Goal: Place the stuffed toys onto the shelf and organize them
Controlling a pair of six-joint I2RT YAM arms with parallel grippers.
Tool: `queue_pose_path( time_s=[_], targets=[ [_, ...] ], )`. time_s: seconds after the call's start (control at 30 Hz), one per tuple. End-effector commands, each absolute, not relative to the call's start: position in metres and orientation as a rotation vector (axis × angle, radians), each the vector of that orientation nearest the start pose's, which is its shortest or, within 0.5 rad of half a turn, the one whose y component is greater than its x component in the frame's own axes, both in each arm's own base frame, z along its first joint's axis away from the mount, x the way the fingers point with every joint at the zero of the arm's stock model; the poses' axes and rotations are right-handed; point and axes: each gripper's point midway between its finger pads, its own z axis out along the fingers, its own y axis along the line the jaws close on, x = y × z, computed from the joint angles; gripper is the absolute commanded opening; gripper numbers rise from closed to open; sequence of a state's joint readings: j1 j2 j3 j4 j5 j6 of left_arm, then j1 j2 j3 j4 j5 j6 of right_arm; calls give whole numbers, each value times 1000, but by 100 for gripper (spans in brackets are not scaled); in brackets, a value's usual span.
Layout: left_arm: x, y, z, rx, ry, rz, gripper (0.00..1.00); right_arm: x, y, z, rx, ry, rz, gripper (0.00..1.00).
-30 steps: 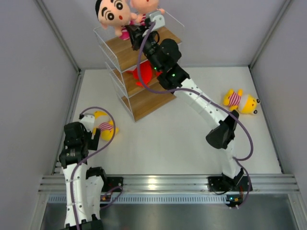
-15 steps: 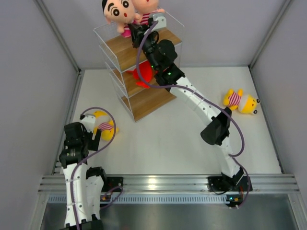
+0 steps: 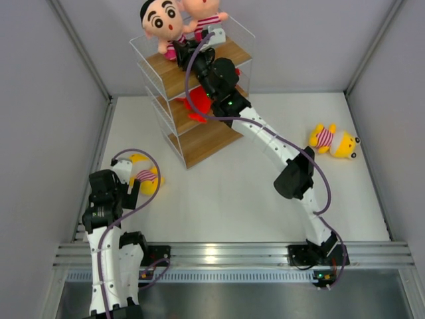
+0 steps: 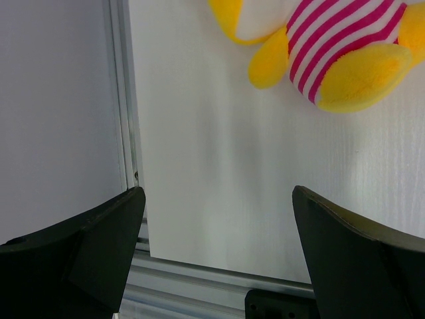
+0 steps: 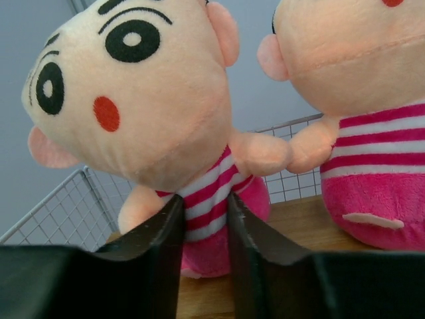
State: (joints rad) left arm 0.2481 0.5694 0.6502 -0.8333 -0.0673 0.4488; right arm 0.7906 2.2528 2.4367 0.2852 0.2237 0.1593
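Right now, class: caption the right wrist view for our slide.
Right gripper opens in front of one boy doll beside its twin on the shelf.

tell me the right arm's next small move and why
Probably open the right gripper and back away: its fingers are opening at the boy doll's striped waist, and the doll already looks seated on the top shelf board beside its twin.

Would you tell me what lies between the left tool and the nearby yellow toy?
Only bare table lies between the left tool and the yellow toy, as the left wrist view shows.
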Motion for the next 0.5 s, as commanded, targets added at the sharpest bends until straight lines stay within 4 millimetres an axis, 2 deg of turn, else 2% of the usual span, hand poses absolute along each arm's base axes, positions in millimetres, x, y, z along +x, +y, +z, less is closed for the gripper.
queue_pose_path(
  time_s=[0.0, 0.07, 0.13, 0.23, 0.37, 0.47],
  targets=[
    [181, 75, 141, 214, 2336, 418, 99, 472, 432, 530, -142, 1067, 764, 35],
    [181, 75, 140, 212, 2338, 418, 99, 469, 430, 534, -142, 1062, 767, 42],
    [181, 75, 140, 213, 2339, 421, 99, 467, 427, 536, -136, 1062, 762, 45],
    [181, 75, 140, 213, 2341, 416, 99, 457, 421, 552, -141, 1036, 782, 51],
    [181, 74, 139, 220, 2338, 413, 99, 444, 413, 570, -146, 1002, 790, 69],
    [181, 74, 139, 220, 2338, 413, 99, 436, 406, 582, -156, 978, 787, 76]
  ],
)
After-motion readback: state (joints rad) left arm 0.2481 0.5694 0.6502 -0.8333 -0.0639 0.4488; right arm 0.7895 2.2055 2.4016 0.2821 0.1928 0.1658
